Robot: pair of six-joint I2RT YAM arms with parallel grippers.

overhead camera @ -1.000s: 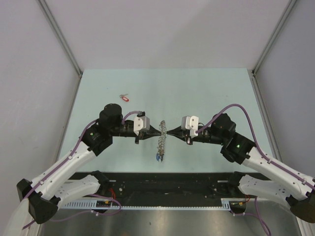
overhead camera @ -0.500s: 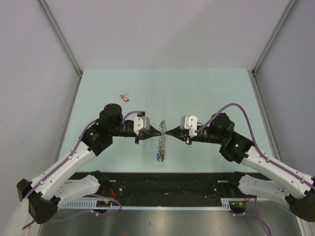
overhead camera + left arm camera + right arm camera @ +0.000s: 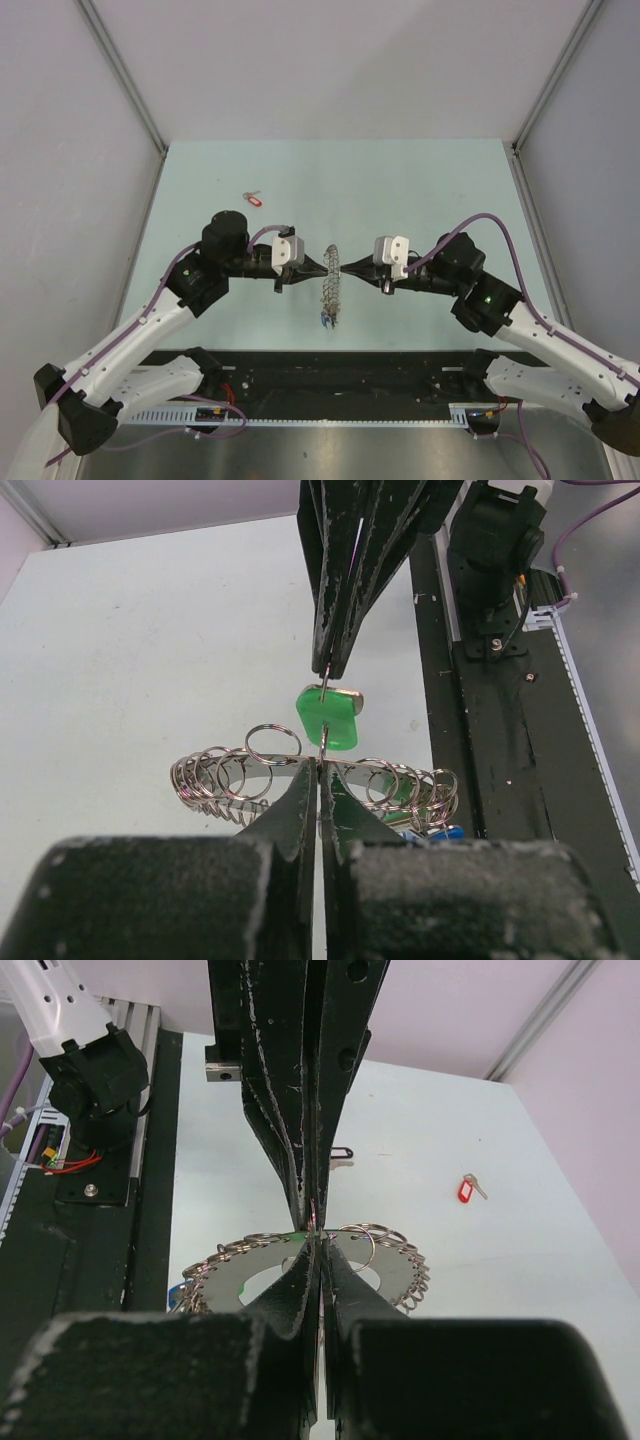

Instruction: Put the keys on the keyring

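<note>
Keyring (image 3: 225, 777) partly behind left claw (image 3: 320, 772)

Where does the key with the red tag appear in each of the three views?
Top view: the red-tagged key lies alone, up and left of the middle.
Left wrist view: it is not in this picture.
Right wrist view: it lies at the right side, about halfway up.
Shared landmark: the keyring, near the middle in the top view and low in both wrist views.
</note>
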